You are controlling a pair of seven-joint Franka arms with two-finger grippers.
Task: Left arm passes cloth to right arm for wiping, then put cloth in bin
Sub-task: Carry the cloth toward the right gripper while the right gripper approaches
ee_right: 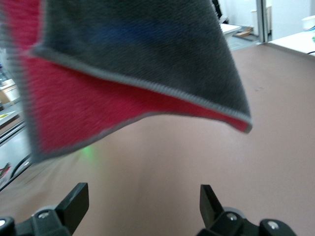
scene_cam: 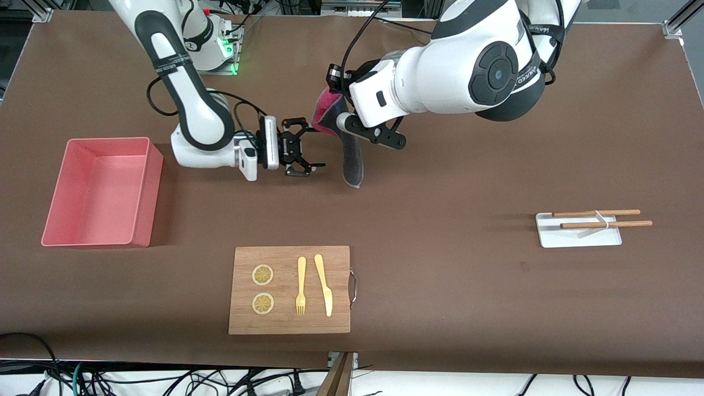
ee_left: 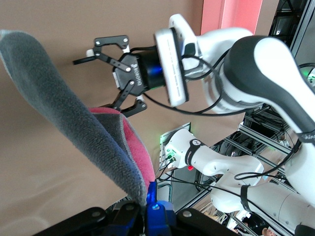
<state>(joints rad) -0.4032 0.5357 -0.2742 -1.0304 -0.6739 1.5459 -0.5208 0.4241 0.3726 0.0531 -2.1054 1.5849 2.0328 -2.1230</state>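
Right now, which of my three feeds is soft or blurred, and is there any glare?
Front view: sharp, even light, no glare, soft shadows under the bin and arms. Left wrist view: the cloth is crisp, as is the right hand, which is open. Right wrist view: the cloth hangs in the upper half of the frame, blurred at its red edge.

You are looking at a robotics lab. Aluminium framing (scene_cam: 679,22) is standing at the table's (scene_cam: 440,286) corners, and loose cables (scene_cam: 165,379) are trailing along its near edge.
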